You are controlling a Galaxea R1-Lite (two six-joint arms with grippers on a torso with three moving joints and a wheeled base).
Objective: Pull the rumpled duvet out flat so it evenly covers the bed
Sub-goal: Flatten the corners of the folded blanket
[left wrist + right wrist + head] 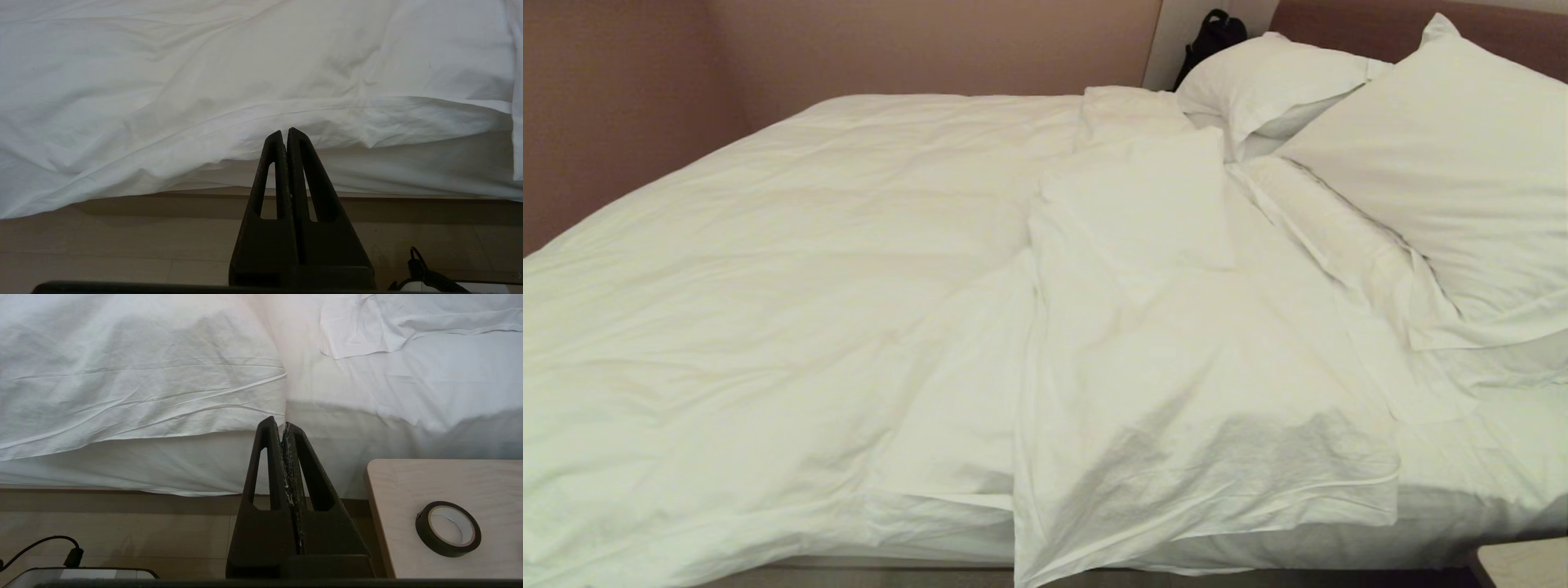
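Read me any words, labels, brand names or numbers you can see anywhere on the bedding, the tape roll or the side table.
None: no readable text shows in any view.
duvet: plain white.
pillows: plain white.
roll of tape: black outside, no print visible.
side table: bare light wood.

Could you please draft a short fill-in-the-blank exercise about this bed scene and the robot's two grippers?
1. The duvet has a flap folded back, so it covers the bed ____.
2. The left gripper and the right gripper both have their fingers ____.
3. The roll of black tape lies on a small wooden ____.
4. Two white ____ rest at the head of the bed.

Missing words: unevenly; shut; table; pillows
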